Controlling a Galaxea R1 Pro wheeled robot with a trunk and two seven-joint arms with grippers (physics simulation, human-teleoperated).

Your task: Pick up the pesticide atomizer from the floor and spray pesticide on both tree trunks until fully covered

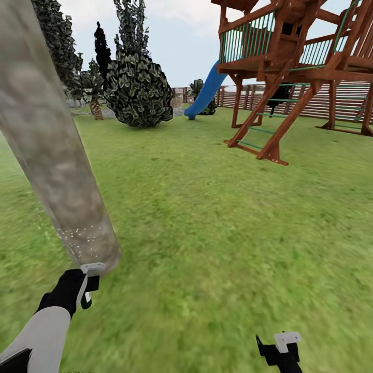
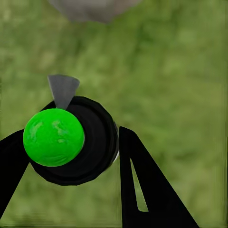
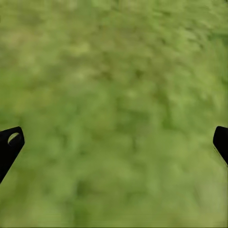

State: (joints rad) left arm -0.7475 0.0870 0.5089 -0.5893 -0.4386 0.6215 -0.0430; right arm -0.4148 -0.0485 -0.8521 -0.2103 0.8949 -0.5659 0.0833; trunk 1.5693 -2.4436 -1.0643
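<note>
The pesticide atomizer point(image 2: 71, 145) is held between the two black fingers point(image 2: 147, 190) of the left gripper point(image 1: 85, 287), close to the foot of a tree trunk point(image 1: 49, 150). In the left wrist view a round black body with a bright green ball on it is seen, and a small grey spout is pointed toward the pale trunk at the edge of that picture. In the head view the trunk is seen as a thick, pale, spotted column at the left, and it leans across the picture. Tiny white specks of pesticide point(image 1: 83, 235) are seen only on its lowest part, just above the grass point(image 1: 207, 233).

The right gripper point(image 1: 282, 349) is held low over the grass, well apart from the trunk. Its fingers are spread wide and nothing is held in them.

Farther off, a dark leafy bush point(image 1: 137, 88), a blue slide point(image 1: 207, 93), a wooden play tower point(image 1: 290, 67) and a slat fence point(image 1: 321, 101) are seen.

Some things could go wrong from here. The high part of the trunk looks bare of specks, so the trunk may be left half covered if the spout is kept low. The spout is very near the bark, so the trunk could be bumped. If the spout is turned a little, the spray may be wasted on the grass. The round body could also slip if the grip is loosened. A second tree has to be sprayed too, and it may be forgotten.
</note>
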